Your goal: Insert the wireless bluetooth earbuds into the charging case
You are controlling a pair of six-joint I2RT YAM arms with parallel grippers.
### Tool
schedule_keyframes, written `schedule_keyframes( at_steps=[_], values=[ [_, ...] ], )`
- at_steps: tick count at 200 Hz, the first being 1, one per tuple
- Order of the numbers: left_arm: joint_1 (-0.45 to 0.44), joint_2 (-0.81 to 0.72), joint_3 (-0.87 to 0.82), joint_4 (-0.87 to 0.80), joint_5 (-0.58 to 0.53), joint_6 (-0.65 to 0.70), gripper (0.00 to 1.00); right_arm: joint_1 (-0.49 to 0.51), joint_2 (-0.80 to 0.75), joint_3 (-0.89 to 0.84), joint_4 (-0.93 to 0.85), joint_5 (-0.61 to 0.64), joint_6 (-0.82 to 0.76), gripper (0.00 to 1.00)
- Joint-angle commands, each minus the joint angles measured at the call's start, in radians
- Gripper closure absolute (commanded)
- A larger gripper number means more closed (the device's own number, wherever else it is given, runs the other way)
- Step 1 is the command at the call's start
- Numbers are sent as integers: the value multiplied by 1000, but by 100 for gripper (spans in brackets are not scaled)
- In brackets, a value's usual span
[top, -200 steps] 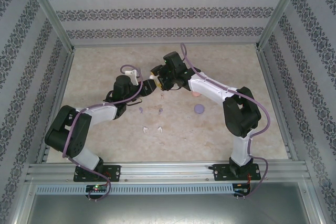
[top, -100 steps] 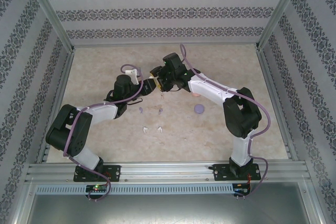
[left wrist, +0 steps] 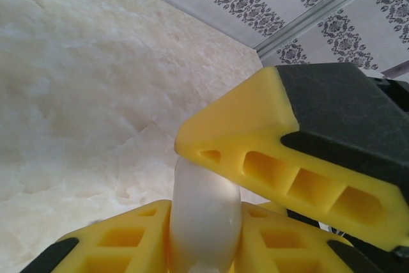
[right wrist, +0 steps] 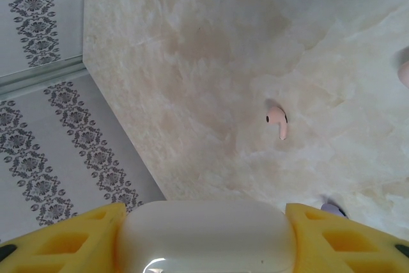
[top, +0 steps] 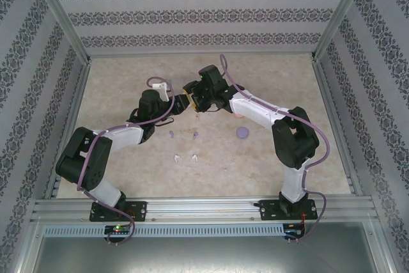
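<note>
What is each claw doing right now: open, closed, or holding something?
Left gripper: jaws closed on the white case.
Right gripper: jaws closed on the same white case, gripping its two ends.

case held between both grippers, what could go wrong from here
1. The left gripper and right gripper both pinch the smooth, rounded case above the table; an uneven pull could twist it loose.
2. In the left wrist view the right gripper's finger sits right over the left's; they might collide.
3. A dropped case could knock the pink earbud lying on the table.
</note>
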Motion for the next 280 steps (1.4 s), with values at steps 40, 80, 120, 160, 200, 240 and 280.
schedule_keyframes(
  at_steps=[40, 80, 120, 160, 200, 240, 280],
  values=[
    [-25, -10, -14, 35, 4, 7, 68, 6, -31, 1, 23, 7, 14, 53],
    [-26, -16, -23, 32, 0, 8, 69, 2, -32, -5, 26, 9, 17, 53],
    [-27, -23, -28, 27, -4, 8, 68, -3, -34, -14, 32, 10, 20, 53],
    [-27, -27, -30, 21, -12, 14, 74, -1, -34, -17, 35, 9, 22, 53],
    [-27, -25, -28, 15, -14, 12, 92, -1, -36, -25, 45, 8, 26, 52],
    [-27, -39, -22, -13, -14, 19, 100, -18, -58, -25, 100, 12, -20, 37],
    [-22, -94, 2, -101, 26, 70, 100, -87, -187, -80, 77, 73, -222, 20]
  ],
)
